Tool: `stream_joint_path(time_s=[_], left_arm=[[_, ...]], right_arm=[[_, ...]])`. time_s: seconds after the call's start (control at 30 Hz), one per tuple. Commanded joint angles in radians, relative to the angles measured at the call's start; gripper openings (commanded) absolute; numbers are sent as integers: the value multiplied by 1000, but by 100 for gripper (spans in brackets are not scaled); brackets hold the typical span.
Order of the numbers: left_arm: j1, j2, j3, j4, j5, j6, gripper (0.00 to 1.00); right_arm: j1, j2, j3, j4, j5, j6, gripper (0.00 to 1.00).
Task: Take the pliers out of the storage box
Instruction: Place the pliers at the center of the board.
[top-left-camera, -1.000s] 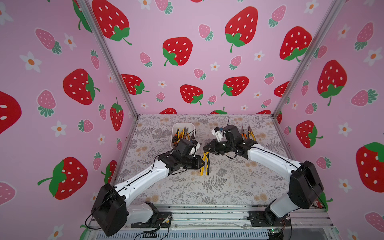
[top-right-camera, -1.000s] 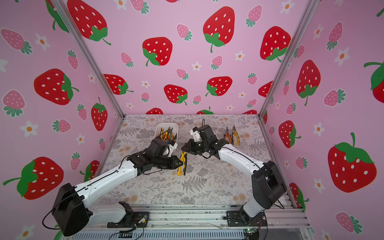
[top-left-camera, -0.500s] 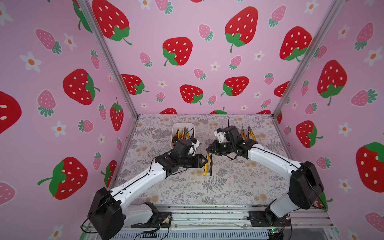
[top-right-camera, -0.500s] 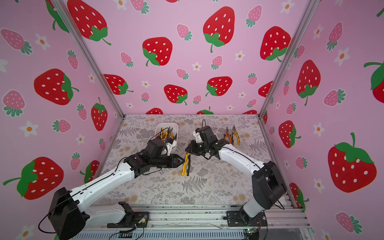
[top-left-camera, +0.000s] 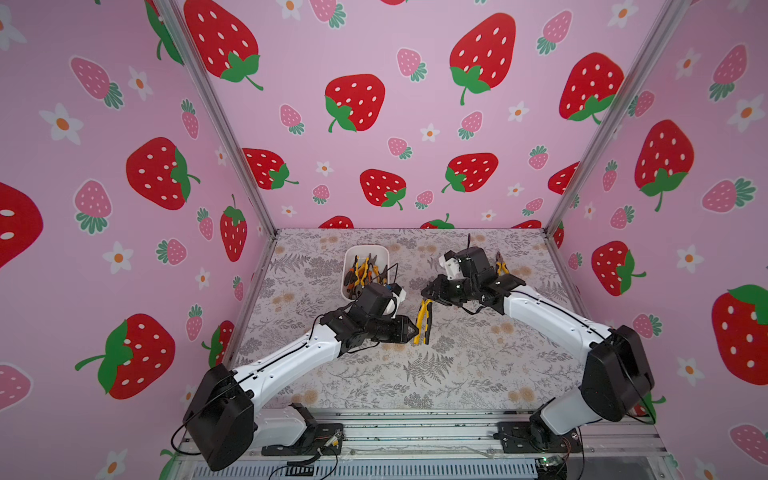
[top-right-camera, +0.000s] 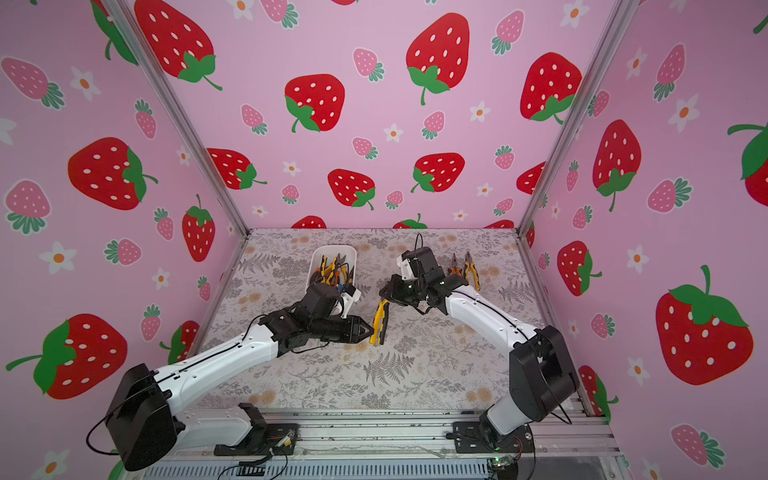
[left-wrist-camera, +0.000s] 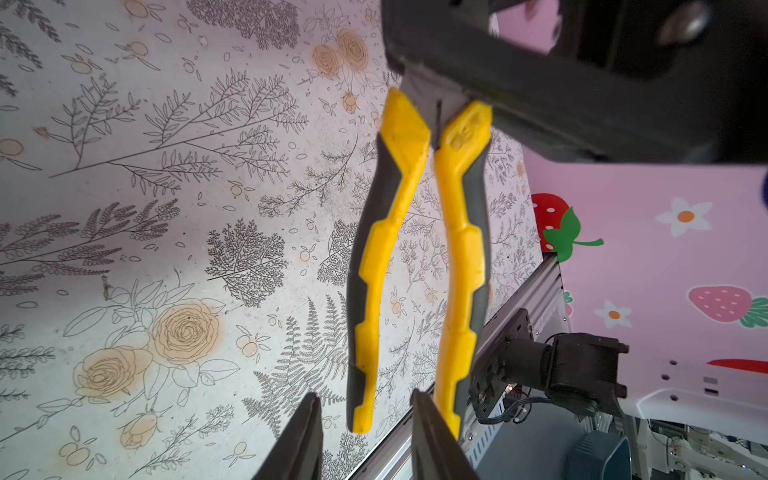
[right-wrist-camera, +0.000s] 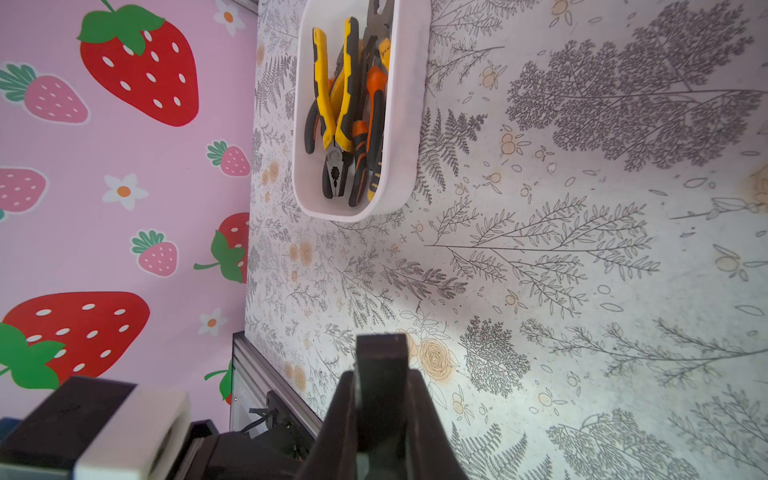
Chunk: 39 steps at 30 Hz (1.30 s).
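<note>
A yellow-and-black pair of pliers (top-left-camera: 424, 322) (top-right-camera: 380, 322) (left-wrist-camera: 457, 249) hangs handles-down above the table's middle. My right gripper (top-left-camera: 426, 293) (top-right-camera: 383, 296) (right-wrist-camera: 380, 374) is shut on its dark metal head. My left gripper (top-left-camera: 415, 331) (top-right-camera: 371, 330) (left-wrist-camera: 365, 395) is open at the handles' lower ends, and its fingers touch neither handle. The white storage box (top-left-camera: 365, 251) (top-right-camera: 332, 249) (right-wrist-camera: 409, 124) stands at the back left. Several more pliers (top-left-camera: 361, 274) (top-right-camera: 332, 270) (right-wrist-camera: 345, 104) with orange or yellow handles lie in it.
Two pliers (top-left-camera: 500, 264) (top-right-camera: 463, 268) lie on the floral tabletop at the back right, behind my right arm. Pink strawberry walls close in three sides. An aluminium rail (top-left-camera: 415, 424) runs along the front edge.
My left gripper has opened and let go of the yellow pliers' handles. The pliers now hang from my right gripper alone.
</note>
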Motion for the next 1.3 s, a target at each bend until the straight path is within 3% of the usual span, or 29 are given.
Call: stream_joint_path(time_s=[0.0,0.8,0.93,1.27], left_arm=[[-11,9,-7,18,-11,23,38],[-31,55,48,17,-1,28,30],[-33,66,60,14,3,31,24],[-38,67,85,-4,-2,34,25]], right_arm=[[-6,-36,32,45,-61,35,0],[-13,-1,-8,108,-139,85,0],[-13,2,-10,108,-139,83,0],[-1,14,1,53,-110,39,0]])
